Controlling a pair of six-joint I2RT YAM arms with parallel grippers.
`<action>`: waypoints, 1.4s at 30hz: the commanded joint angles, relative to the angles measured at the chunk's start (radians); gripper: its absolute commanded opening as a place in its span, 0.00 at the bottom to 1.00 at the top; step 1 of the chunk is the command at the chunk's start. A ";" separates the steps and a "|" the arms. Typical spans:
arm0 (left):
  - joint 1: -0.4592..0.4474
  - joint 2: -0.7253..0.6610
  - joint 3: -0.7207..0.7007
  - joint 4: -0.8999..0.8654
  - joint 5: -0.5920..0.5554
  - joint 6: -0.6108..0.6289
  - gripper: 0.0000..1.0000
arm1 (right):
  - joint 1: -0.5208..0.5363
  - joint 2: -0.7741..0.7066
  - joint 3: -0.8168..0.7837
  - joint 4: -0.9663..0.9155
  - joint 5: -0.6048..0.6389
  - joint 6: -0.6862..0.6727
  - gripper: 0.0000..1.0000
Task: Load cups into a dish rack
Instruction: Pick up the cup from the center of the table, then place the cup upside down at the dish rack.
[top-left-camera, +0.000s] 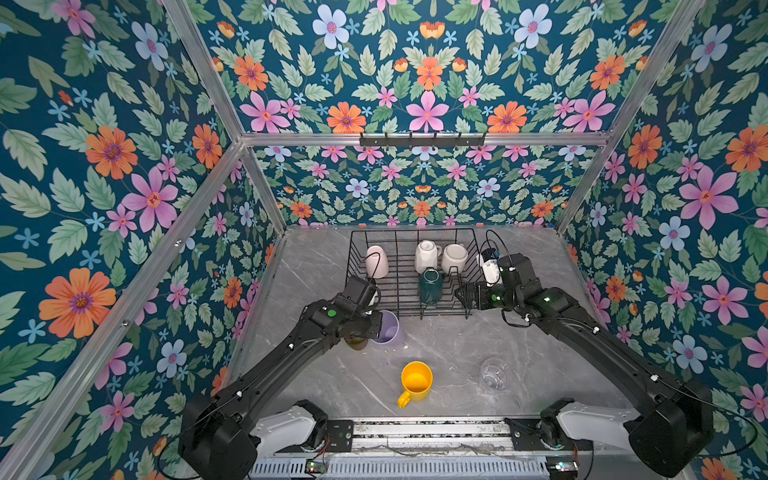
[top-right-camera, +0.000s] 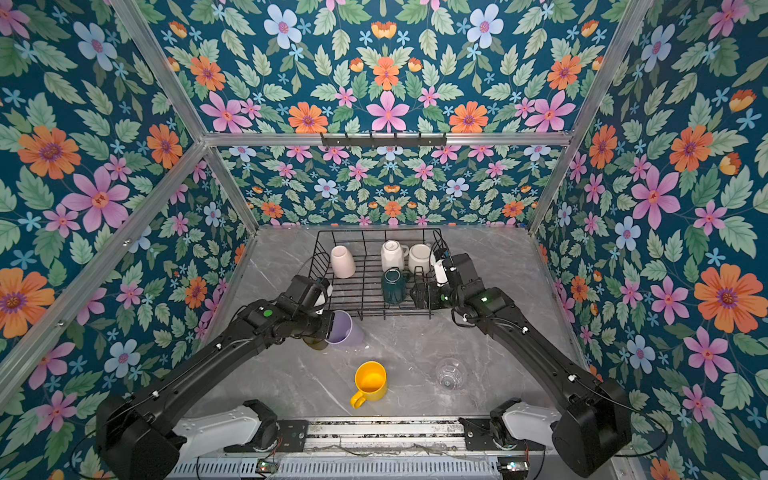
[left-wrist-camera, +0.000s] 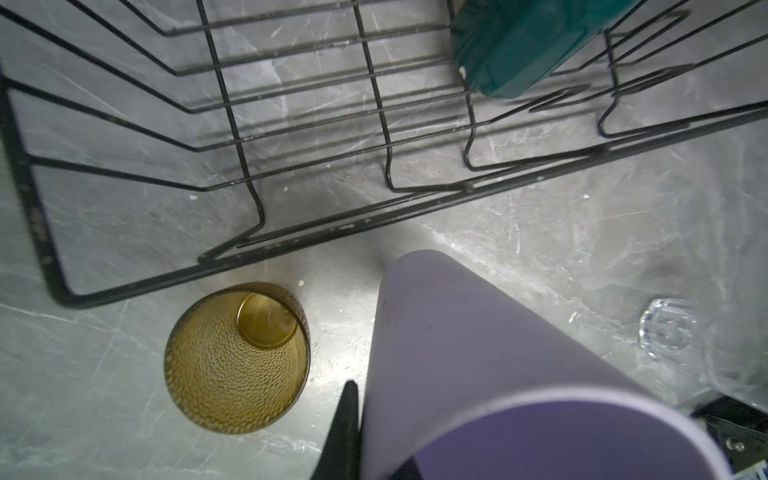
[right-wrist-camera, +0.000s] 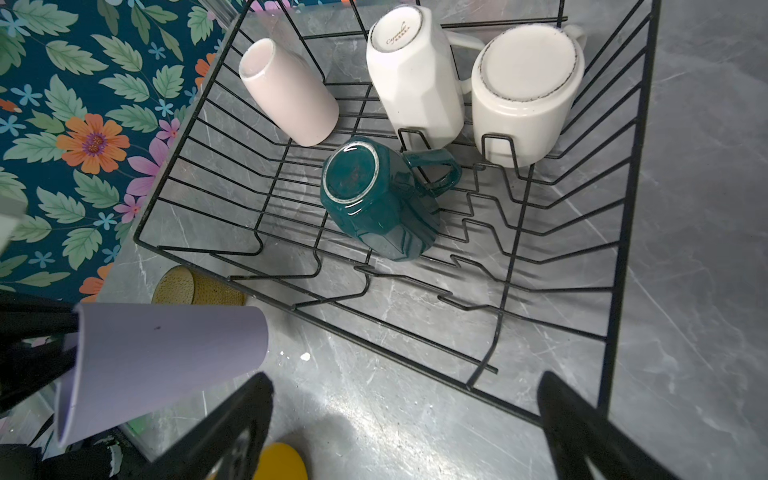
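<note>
the grey marble-look tabletop is read as a clock face from above, twelve at the far wall and six at the arm bases.

near nine o'clock the left gripper is closed on the rim of a smooth, tapered lilac tumbler, which is held tilted with its mouth toward the gripper. in the left wrist view one black finger is seen pressed along the outer wall of the lilac tumbler. whether its base clears the table cannot be told. just beside it, toward eight o'clock and partly hidden under the arm in both top views, a dimpled olive-brown tumbler of translucent glass is stood upright on the table.

the rectangular black wire dish rack is set at twelve o'clock. four cups are lodged inside it, bases raised: a tall pale pink ceramic cup leaned at the rack's ten o'clock, a faceted white ceramic mug at one, a faceted dark green glazed mug tipped near five, and a round cream-white mug at two.

at six o'clock a bright yellow mug is stood mouth up, its handle turned toward seven. a clear glass cup is found at four o'clock, well apart from it.

over the rack's near right corner the right gripper is poised, its jaws spread wide with rack wire, tabletop and the edge of the yellow mug seen between them.
</note>
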 joint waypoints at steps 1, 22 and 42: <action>0.003 -0.037 0.050 -0.098 -0.049 0.046 0.00 | 0.001 0.000 0.005 0.017 -0.025 0.001 0.98; 0.174 -0.036 0.136 0.486 0.605 0.054 0.00 | -0.166 -0.133 -0.144 0.617 -0.643 0.390 0.99; 0.216 0.017 -0.024 0.955 0.961 -0.117 0.00 | -0.178 -0.035 -0.183 0.963 -0.920 0.514 0.98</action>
